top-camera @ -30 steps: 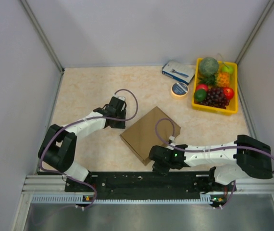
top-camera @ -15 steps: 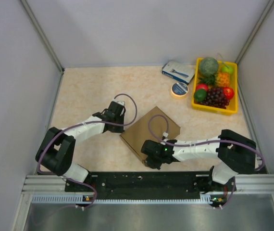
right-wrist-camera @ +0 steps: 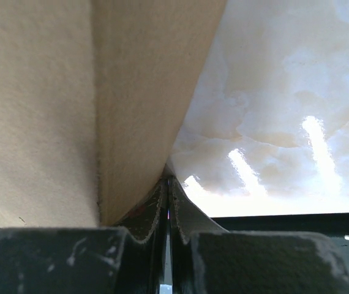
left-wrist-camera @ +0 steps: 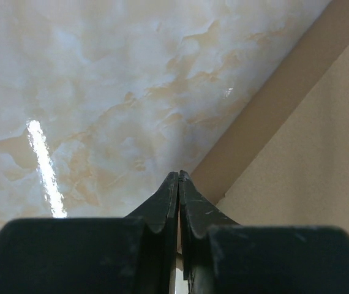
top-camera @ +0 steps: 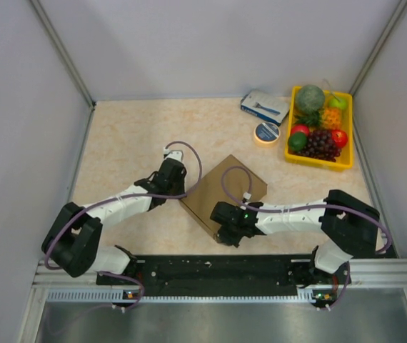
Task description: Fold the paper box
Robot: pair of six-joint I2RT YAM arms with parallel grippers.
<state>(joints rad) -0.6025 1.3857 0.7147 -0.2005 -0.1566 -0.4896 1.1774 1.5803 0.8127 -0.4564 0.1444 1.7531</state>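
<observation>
Two robot arms meet at the paper box (top-camera: pixel 225 191) lying mid-table (top-camera: pixel 132 128), the left gripper (left-wrist-camera: pixel 179 177) pinched closed at its left edge and the right gripper (right-wrist-camera: pixel 167 181) pinched closed at its near edge, while a yellow tray (top-camera: pixel 318 163) far right holds a green melon (top-camera: pixel 310 97), grapes (top-camera: pixel 320 145) and other fruit.

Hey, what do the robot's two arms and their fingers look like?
The left arm and right arm both have white links, black joints and a looping purple cable. A small green light glows on the right one. The fingers are black, scuffed and taper to thin tips.
</observation>
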